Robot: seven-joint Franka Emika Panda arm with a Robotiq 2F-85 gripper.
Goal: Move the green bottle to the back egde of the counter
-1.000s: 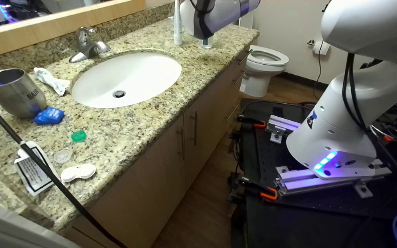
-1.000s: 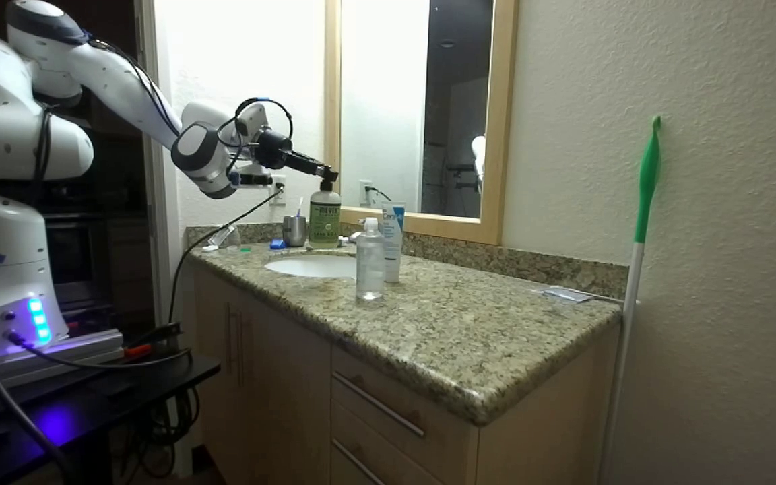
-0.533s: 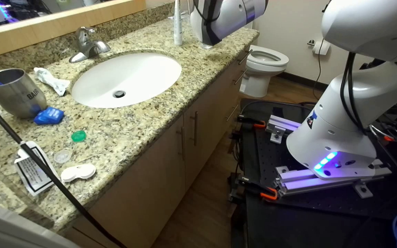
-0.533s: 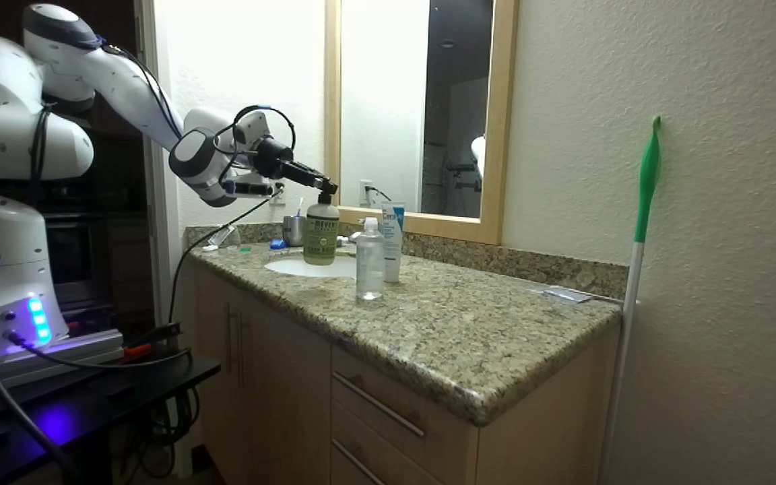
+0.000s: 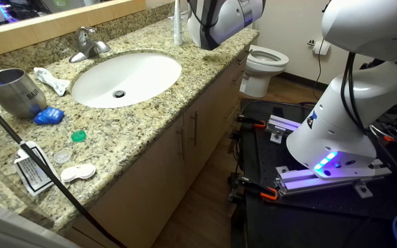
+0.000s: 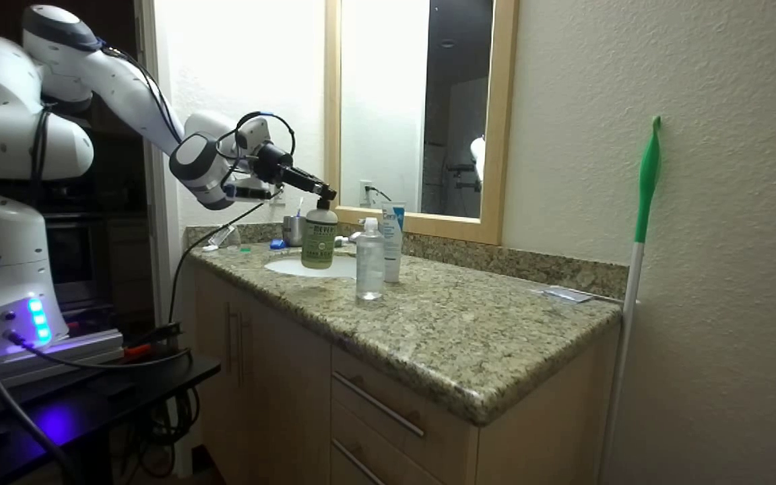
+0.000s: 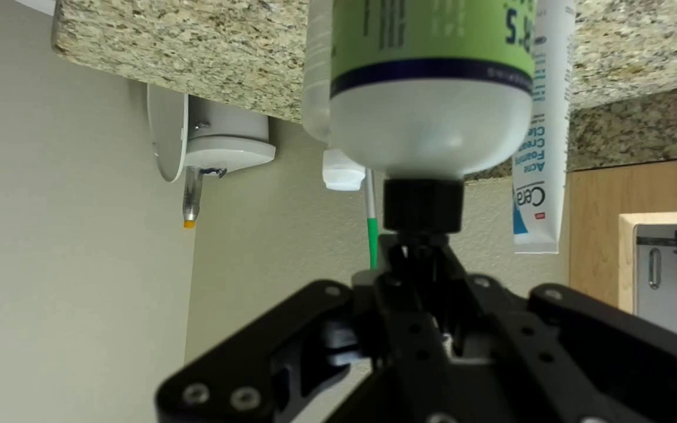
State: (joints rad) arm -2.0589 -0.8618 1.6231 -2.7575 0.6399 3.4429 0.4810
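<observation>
The black two-fingered gripper (image 6: pixel 327 192) was clamped on the black pump top (image 6: pixel 322 203) of the green-labelled plastic soap bottle (image 6: pixel 319 239), whose front read "MEYER", and held it nearly upright over the speckled beige-brown granite counter (image 6: pixel 428 330), seen in an exterior view against the oval white sink (image 6: pixel 283 267). The white squeeze tube (image 7: pixel 552 132) read "Cera" and "Acne Foaming Cream"; the silvery metal cup (image 5: pixel 16 93) bore "BAIR".
</observation>
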